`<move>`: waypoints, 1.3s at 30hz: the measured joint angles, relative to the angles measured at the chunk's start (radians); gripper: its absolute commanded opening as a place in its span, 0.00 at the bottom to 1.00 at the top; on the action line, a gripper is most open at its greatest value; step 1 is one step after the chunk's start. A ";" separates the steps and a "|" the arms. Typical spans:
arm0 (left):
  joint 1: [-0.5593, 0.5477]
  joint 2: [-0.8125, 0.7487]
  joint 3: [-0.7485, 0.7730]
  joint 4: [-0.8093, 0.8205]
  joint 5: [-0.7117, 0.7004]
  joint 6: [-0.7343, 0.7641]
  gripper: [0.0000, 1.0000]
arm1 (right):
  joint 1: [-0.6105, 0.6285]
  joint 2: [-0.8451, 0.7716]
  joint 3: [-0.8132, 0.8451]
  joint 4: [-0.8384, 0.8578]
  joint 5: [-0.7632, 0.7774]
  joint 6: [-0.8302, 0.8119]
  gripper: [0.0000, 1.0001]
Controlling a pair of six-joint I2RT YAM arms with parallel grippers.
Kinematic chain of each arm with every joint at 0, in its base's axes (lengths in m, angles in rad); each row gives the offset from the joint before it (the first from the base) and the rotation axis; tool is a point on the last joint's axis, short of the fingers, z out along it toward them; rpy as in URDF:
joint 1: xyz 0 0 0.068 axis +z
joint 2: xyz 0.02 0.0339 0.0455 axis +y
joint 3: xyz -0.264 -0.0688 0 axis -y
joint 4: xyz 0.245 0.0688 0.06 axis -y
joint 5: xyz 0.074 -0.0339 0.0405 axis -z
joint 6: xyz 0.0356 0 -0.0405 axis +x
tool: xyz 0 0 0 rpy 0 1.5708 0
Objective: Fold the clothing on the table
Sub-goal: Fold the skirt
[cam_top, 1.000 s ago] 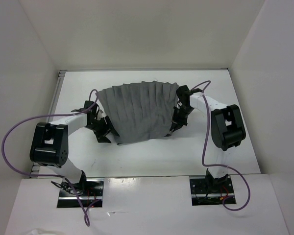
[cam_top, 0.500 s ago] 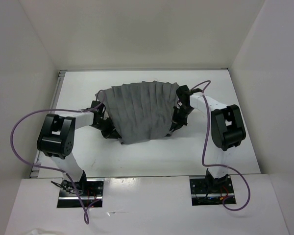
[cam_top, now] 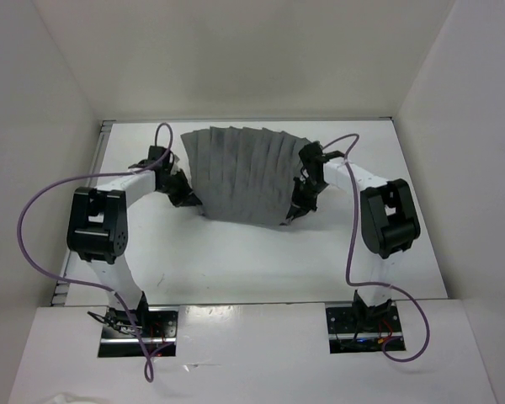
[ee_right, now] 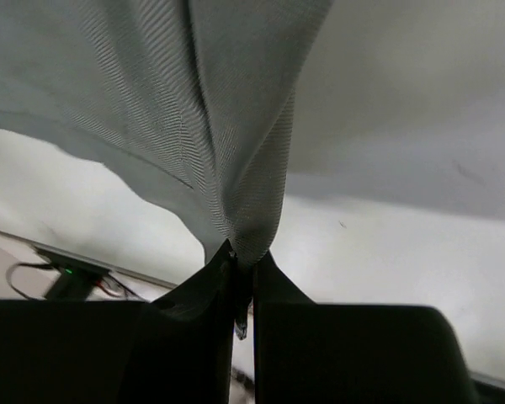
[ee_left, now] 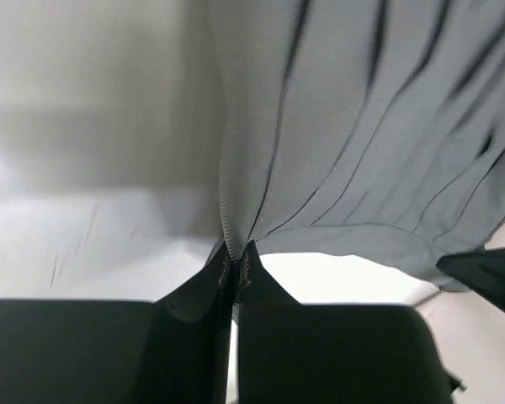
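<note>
The cloth [cam_top: 240, 177] is spread out over the far middle of the table [cam_top: 236, 261], between the two arms. The left gripper [ee_left: 234, 257] is pressed tight on the near left corner, pinching only a thin bit of the edge. The right gripper [ee_right: 242, 261] pinches the near right corner the same way, with a small bunch of cloth between its fingers. The bits they hold are small, so I think a corner could slip out if one arm pulls too hard or too fast. Then that side would drop and the fold would come out crooked. If one arm goes further than the other, the cloth could twist or bunch up along its pleats. The far edge could also slide along the table and not stay put, so the two edges would not line up. I see no box, bowl or basket here, so nothing is inside anything.
</note>
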 measured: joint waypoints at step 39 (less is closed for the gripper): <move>0.213 -0.127 -0.022 -0.140 0.223 -0.049 0.00 | -0.005 -0.004 0.211 -0.011 -0.001 0.119 0.00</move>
